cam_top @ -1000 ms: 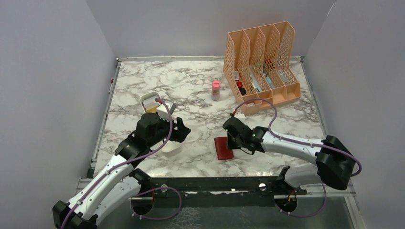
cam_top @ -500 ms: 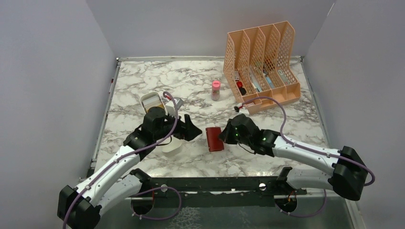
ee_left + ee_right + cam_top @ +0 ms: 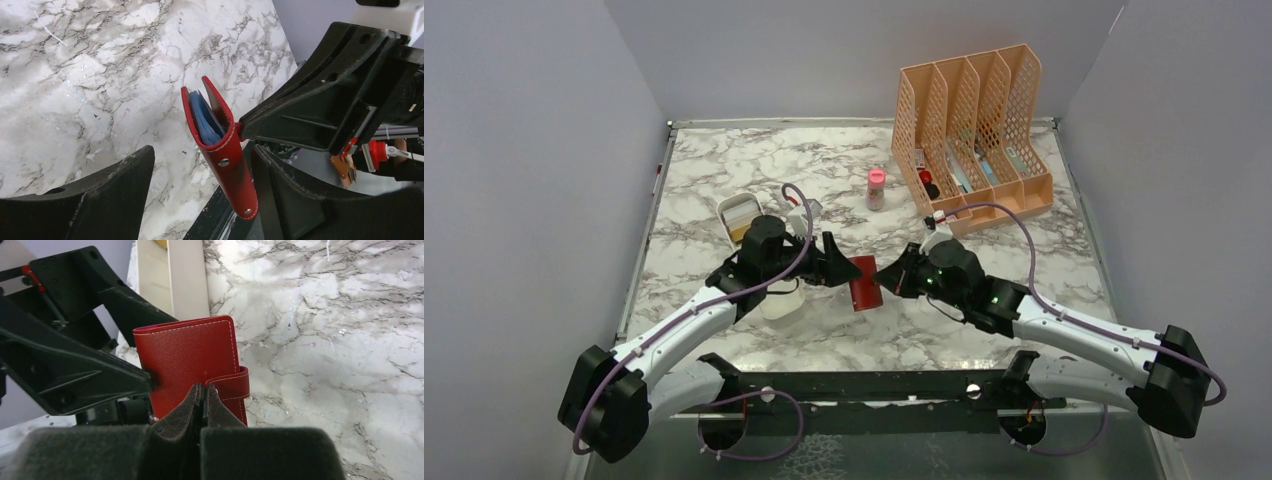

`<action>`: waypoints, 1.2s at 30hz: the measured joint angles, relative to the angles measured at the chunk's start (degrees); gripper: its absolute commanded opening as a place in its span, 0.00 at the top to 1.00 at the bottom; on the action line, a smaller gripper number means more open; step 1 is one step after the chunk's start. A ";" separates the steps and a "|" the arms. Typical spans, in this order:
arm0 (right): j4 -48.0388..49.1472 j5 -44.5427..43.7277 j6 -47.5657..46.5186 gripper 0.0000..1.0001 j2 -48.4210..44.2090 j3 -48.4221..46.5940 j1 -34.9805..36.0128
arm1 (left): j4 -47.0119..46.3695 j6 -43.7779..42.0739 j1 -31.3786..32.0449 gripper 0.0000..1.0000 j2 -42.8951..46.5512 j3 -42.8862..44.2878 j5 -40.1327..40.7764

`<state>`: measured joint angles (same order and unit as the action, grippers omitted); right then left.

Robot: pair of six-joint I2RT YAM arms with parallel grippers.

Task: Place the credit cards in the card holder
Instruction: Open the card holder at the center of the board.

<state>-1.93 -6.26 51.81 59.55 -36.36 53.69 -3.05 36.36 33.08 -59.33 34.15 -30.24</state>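
With the right gripper [image 3: 204,390] I am pinching the red card holder [image 3: 864,284] by its strap, jaws fully closed, holding it up over the middle of the table [image 3: 724,170]. At its nine o'clock the left gripper [image 3: 836,262] is gaping empty around it, probably to steady it; bluish plastic sleeves are sitting inside.

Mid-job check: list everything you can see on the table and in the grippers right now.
card holder: one, red, held by its strap in the right gripper
card sleeves: bluish plastic, count unclear, inside the holder's open top
file organizer: one, peach, far right; small items inside, too small to name
bottle: one, pink cap, left of the organizer
tin: one, white, open, beyond the left arm
tub: one, white, under the left arm
table: one, grey-white marble
left gripper: black, open, at the holder's left side
right gripper: black, shut on the strap
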 measured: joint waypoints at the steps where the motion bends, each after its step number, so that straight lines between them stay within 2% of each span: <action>1: 0.35 0.22 0.00 0.99 -0.31 0.02 0.00 | -0.52 0.42 0.00 0.33 -0.39 -0.13 -0.15; 3: 0.92 0.61 0.02 0.99 -0.72 0.13 0.00 | -1.11 1.03 0.00 0.38 -0.81 -0.22 -0.28; 7: 1.09 1.25 0.17 0.99 -1.62 1.33 0.00 | -2.32 1.86 0.00 0.56 -1.18 -0.22 -0.44; 11: 1.05 1.70 0.28 0.99 -2.40 2.84 0.00 | -3.15 2.73 0.00 0.90 -1.86 -0.22 -0.52; 12: 1.09 1.73 0.35 0.99 -2.54 3.13 0.00 | -3.30 2.71 0.00 0.97 -2.10 -0.24 -0.63; 13: 1.07 1.73 0.46 0.99 -2.64 3.34 0.00 | -3.52 3.06 0.00 1.00 -2.45 -0.24 -0.76; 22: -0.90 1.33 0.48 0.99 -4.31 3.96 0.00 | -4.17 2.95 0.04 1.00 -4.68 -0.26 -2.03; 33: -8.94 -4.70 -1.40 0.99 -9.11 3.96 0.22 | -4.13 0.39 0.04 1.00 -7.21 -0.22 -3.06; 34: -9.25 -4.81 -1.40 0.99 -9.11 3.96 0.22 | -4.13 0.37 0.04 0.94 -7.63 -0.20 -3.30; 36: -9.73 -4.90 -1.38 0.99 -9.11 3.98 0.22 | -4.13 0.22 0.04 0.77 -8.31 -0.11 -3.72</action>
<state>-11.66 -11.16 50.43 50.43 -32.38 53.91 -7.18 36.58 33.12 -67.64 34.04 -33.95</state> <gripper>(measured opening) 0.016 0.041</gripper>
